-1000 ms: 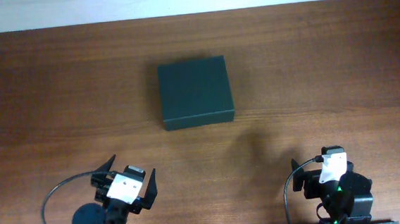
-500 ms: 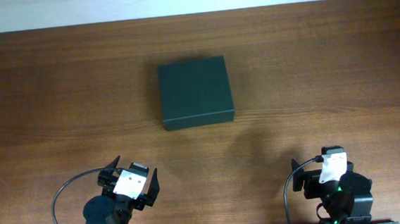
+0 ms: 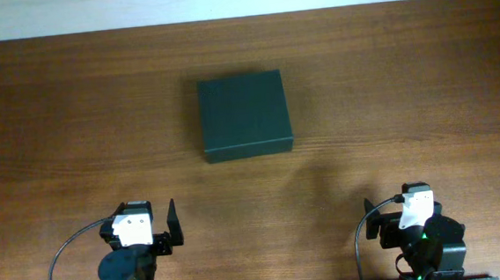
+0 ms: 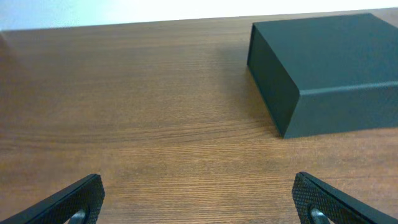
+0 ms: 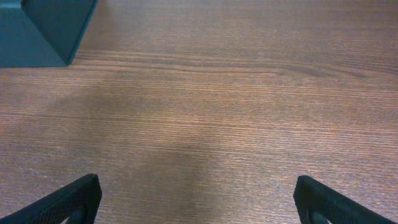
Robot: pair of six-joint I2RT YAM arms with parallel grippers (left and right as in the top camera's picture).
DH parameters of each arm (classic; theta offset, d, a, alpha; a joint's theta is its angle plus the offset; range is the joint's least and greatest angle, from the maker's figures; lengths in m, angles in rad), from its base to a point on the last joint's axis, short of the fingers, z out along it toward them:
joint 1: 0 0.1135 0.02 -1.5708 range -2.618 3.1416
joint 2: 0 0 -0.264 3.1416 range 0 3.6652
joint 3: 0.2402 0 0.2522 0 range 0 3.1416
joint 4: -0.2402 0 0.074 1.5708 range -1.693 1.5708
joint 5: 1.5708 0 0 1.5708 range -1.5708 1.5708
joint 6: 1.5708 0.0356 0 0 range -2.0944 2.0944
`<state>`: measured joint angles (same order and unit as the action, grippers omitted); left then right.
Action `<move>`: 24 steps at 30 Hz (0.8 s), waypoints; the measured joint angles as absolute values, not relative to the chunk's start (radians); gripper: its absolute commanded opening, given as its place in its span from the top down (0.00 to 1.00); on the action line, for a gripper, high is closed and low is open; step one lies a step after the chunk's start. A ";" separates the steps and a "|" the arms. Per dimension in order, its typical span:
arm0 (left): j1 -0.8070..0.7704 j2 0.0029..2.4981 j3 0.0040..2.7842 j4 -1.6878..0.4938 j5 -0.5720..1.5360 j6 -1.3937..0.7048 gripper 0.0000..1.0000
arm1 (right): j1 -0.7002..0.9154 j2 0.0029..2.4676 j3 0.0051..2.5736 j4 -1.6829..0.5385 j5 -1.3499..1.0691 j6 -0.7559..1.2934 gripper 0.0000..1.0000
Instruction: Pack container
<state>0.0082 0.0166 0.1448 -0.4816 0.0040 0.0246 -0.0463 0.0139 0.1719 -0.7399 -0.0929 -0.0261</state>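
Observation:
The container (image 3: 245,116) is a dark green-black box with its lid shut, standing on the wooden table at the centre back. It shows at the upper right of the left wrist view (image 4: 329,68), and a corner of it shows at the top left of the right wrist view (image 5: 43,28). My left gripper (image 3: 148,228) is open and empty near the front left edge, well short of the box; its fingertips show in its wrist view (image 4: 199,202). My right gripper (image 3: 397,218) is open and empty at the front right (image 5: 199,199).
The wooden table (image 3: 406,103) has a pale wall along its far edge. Black cables loop beside each arm base at the front.
My left gripper has swung left and lowered toward the table, now pointing straight ahead. The right arm and the container have not moved.

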 measured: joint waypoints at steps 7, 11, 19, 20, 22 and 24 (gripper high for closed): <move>0.008 0.017 0.145 -0.482 -0.010 -0.017 0.01 | -0.046 0.014 0.172 -0.740 -0.093 -0.026 0.01; 0.008 0.017 0.145 -0.482 -0.012 -0.023 0.01 | -0.046 0.014 0.172 -0.740 -0.093 -0.027 0.01; 0.008 0.017 0.145 -0.482 -0.012 -0.024 0.01 | -0.046 0.014 0.172 -0.740 -0.093 -0.026 0.01; 0.008 0.017 0.145 -0.482 -0.012 -0.024 0.01 | -0.046 0.014 0.172 -0.740 -0.093 -0.027 0.01; 0.008 0.017 0.145 -0.482 -0.012 -0.024 0.01 | -0.046 0.014 0.172 -0.740 -0.093 -0.026 0.01; 0.008 0.017 0.145 -0.482 -0.012 -0.024 0.01 | -0.046 0.014 0.172 -0.740 -0.093 -0.026 0.01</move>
<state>0.0082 0.0166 0.1448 -0.4816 -0.0124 -0.0242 -0.0463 0.0139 0.1719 -0.7399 -0.0929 -0.0257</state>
